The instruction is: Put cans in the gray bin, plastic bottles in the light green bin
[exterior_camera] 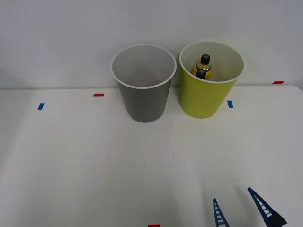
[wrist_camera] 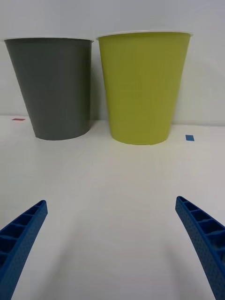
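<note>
The gray bin [exterior_camera: 143, 90] [wrist_camera: 55, 89] stands upright at the back of the white table. Close to its right is the light green bin [exterior_camera: 207, 92] [wrist_camera: 143, 86], a narrow gap between them. Inside the green bin lie the plastic bottles [exterior_camera: 202, 67], with two black caps and a gold body showing above its near rim. The cans are out of view. My right gripper [exterior_camera: 231, 194] [wrist_camera: 111, 201] hovers low over the table's front right, well short of the bins. It is open, with nothing between its blue ribbed fingers.
Small red tape marks [exterior_camera: 98, 95] and blue tape marks [exterior_camera: 230, 104] dot the table around the bins. A pale wall rises right behind the bins. The table's back right corner [exterior_camera: 296, 87] lies right of the green bin.
</note>
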Tool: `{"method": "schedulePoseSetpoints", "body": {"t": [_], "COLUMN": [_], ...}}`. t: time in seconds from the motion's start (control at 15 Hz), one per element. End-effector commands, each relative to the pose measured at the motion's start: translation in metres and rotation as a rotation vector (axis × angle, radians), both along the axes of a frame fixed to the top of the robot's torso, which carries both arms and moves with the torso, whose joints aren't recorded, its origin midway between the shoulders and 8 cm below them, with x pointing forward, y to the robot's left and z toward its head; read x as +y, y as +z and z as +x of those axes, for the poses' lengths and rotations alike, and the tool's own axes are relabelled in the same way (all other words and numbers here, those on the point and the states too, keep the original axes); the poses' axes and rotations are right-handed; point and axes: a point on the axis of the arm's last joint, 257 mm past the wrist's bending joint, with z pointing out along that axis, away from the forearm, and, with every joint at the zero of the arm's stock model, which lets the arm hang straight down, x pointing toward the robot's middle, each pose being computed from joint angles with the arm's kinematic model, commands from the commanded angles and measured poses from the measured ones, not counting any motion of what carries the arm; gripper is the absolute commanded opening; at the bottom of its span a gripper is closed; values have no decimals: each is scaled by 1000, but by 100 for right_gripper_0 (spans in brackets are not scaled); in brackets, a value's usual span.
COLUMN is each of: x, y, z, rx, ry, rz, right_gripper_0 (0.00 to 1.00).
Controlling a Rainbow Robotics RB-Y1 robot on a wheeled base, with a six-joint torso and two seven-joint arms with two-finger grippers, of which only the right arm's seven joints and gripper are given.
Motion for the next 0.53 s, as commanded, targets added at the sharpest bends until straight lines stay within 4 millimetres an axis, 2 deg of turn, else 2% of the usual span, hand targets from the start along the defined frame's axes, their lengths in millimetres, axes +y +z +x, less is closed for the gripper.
{"method": "schedulePoseSetpoints", "body": {"t": [0.07, 0.2, 0.53], "x": [15, 26, 27], "y": [-6, -5, -14], "z": [-15, -16, -30], "rx": [-7, -14, 19], "ry": [38, 68, 115], "rz": [-33, -40, -67], "right_gripper_0": [94, 94, 94]}}
